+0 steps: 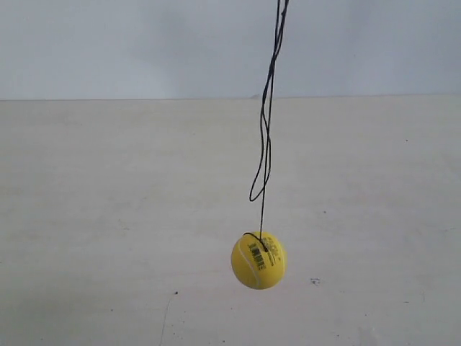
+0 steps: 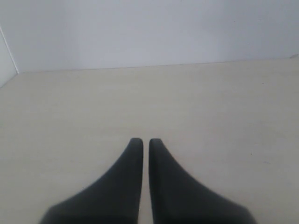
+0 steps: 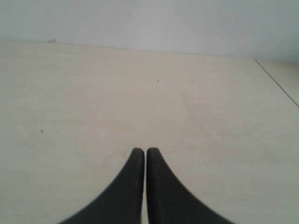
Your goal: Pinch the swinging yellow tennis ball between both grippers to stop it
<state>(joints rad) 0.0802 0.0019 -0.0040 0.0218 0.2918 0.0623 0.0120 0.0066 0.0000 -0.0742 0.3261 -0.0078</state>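
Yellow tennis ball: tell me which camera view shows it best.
The exterior view. There the yellow tennis ball shows whole, hanging on its black string against the pale table. Neither wrist view shows the ball: each shows only its own hand, left hand and right hand, jaws together, over the table.

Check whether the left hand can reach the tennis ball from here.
Probably not yet: the left hand faces only table, and the tennis ball hangs outside its view. Nothing visibly blocks it.

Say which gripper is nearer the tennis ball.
Cannot tell. Neither the left gripper nor the right gripper has the ball in its wrist view, and the exterior view shows it without arms.
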